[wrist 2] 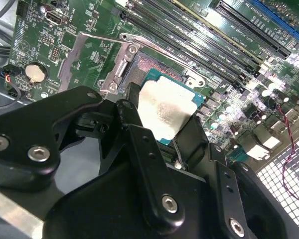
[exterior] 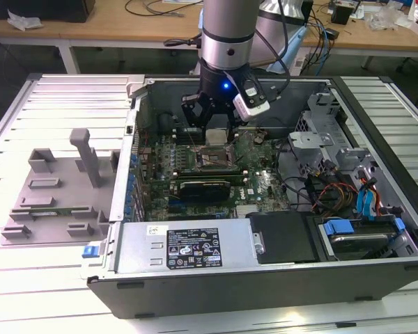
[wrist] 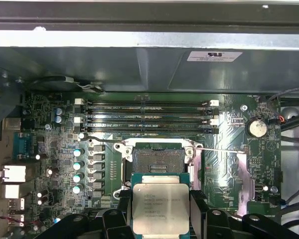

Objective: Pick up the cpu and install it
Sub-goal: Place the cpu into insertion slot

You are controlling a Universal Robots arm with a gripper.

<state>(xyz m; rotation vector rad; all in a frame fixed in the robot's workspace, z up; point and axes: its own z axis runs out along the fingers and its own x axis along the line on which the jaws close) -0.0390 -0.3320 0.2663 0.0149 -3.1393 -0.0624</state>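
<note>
In both wrist views the cpu point(wrist: 160, 206) point(wrist 2: 165, 110), a flat square chip with a silvery-grey top and green rim, is clamped between my black fingers point(wrist: 197, 205). My gripper point(wrist: 161, 209) point(wrist 2: 164, 113) is shut on it. The chip hangs a little above the motherboard, beside and partly over the open socket point(wrist: 158, 160) point(wrist 2: 148, 67), whose bare contact field shows. The socket's metal load plate point(wrist: 245, 174) is swung open to one side. In the exterior view my gripper point(exterior: 214, 125) hovers inside the open computer case, just above the socket point(exterior: 214, 157).
Memory slots point(wrist: 148, 117) and a coin battery point(wrist: 256, 127) lie beside the socket. The case walls point(exterior: 136, 139), power supply point(exterior: 188, 247) and drive cage point(exterior: 334, 149) ring the board. A grey fixture tray point(exterior: 56, 191) sits on the exterior view's left.
</note>
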